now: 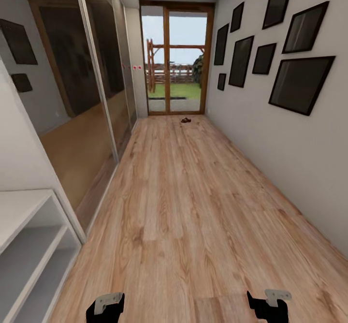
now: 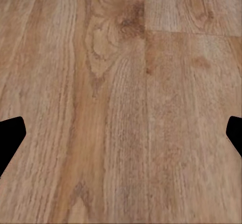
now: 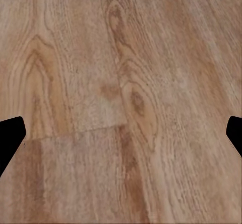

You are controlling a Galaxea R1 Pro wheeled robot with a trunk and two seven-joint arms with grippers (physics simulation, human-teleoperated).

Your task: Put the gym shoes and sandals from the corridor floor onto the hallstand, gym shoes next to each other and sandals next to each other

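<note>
Light brown wood-plank laminate forms the corridor floor [image 1: 193,207], with grain and knots visible under both wrist cameras. The corridor ends at a wood-framed glass door [image 1: 176,57]. The right wall carries dark picture frames [image 1: 299,83]; the left wall carries mirrored sliding panels [image 1: 96,86]. A small dark sandal [image 1: 186,120] lies on the floor just before the door, well apart from the robot. A pale grey hallstand [image 1: 29,245] with open shelf slots stands at near left. Left hand [image 1: 105,306] and right hand [image 1: 267,303]: fingers spread wide, released, grasping nothing, above bare floor.
</note>
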